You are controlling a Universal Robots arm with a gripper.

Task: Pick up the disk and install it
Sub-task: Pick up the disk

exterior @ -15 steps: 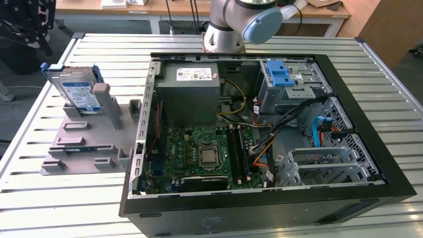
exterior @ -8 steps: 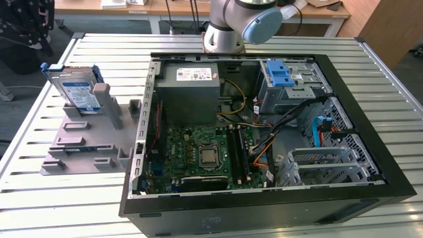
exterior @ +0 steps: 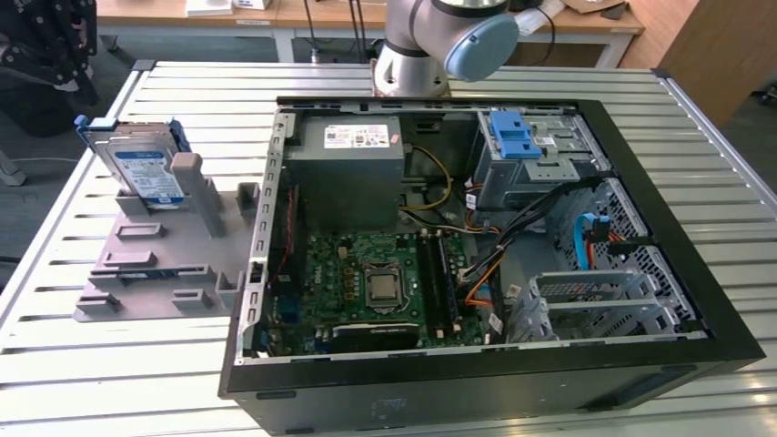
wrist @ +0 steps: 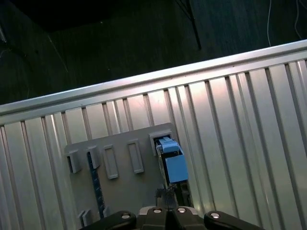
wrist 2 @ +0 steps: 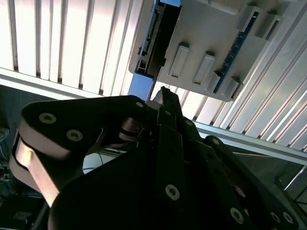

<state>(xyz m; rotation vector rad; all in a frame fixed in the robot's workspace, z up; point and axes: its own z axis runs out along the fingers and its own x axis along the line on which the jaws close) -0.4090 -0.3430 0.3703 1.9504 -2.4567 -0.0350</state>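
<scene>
The disk (exterior: 140, 164) stands on edge in the grey rack (exterior: 152, 264), at ten o'clock of the computer case (exterior: 461, 378) in the exterior view. The gripper (wrist: 168, 192) hangs over it, fingers together, empty. Descending so, it would likely strike the disk's top edge and tip it.

From my seat the counter (exterior: 97, 364) reads pale silver, ribbed in long parallel stripes. The disk (exterior: 140, 168) is silver with a blue-and-white label and a blue frame. I see the holder (exterior: 158, 264) as plain matte grey. The computer case (exterior: 486, 387) is black, its circuit board (exterior: 364, 273) green, the metal box (exterior: 352, 159) grey with a white sticker, and the latch (exterior: 514, 137) bright blue. The arm (exterior: 419, 55) is silver with a pale blue cap. The tool (wrist 2: 165, 93) is black.
</scene>
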